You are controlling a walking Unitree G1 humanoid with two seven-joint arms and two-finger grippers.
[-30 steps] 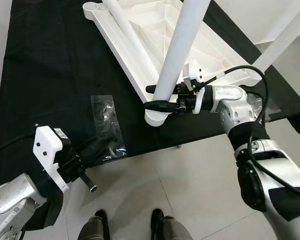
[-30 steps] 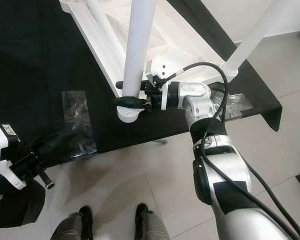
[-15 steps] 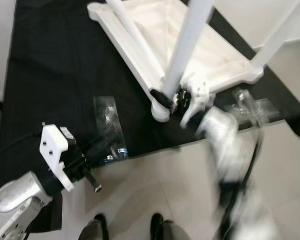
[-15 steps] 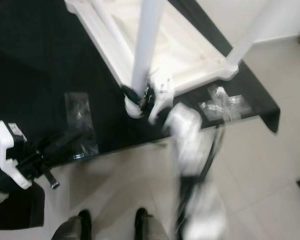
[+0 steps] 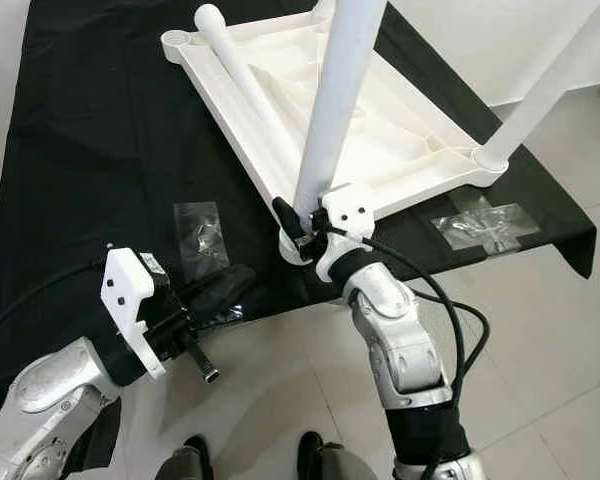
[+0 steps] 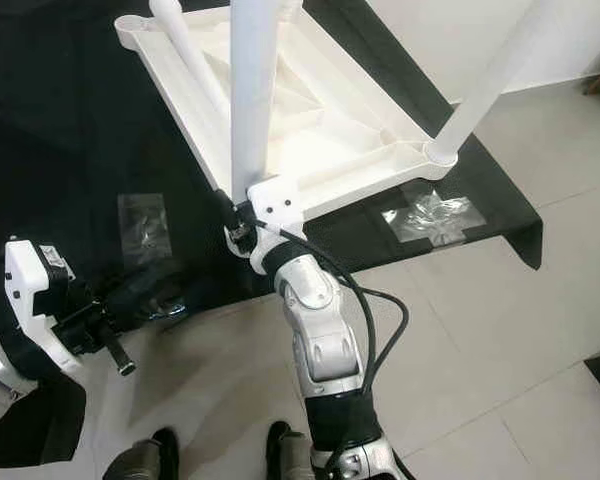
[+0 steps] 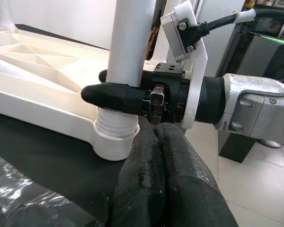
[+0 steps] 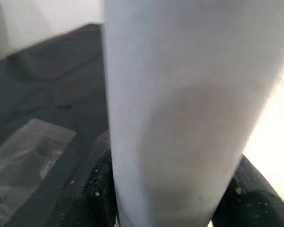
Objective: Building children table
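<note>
table top: white moulded plastic children's table top (image 5: 380,140), upside down on the black cloth-covered work table (image 5: 100,130), ribbed underside up, near that table's front edge.
held leg: white round plastic tube leg (image 5: 332,110) standing upright in the near corner socket (image 5: 295,245) of the table top.
other legs: a second white tube leg (image 5: 540,95) stands in the right corner socket; a third white tube leg (image 5: 245,95) lies flat across the table top.
right gripper: right gripper (image 5: 298,222) clamps the held leg just above the corner socket, one black finger (image 7: 116,98) on each side of the tube.
left gripper: left gripper (image 5: 220,290) sits at the work table's front edge, beside the corner socket; both padded fingers pressed together, nothing between them.
bags: clear plastic bag (image 5: 200,232) on the cloth just left of the socket; crumpled clear plastic bag (image 5: 485,225) right of the table top.
person: dark shoes (image 5: 248,452) on the floor below the work table's edge.
handling: leg looks light, stiff, smooth, likely slippery if twisted; grip low near the socket. Table top looks rigid but light, may slide on the cloth.
step: probably seating the leg in the socket.
</note>
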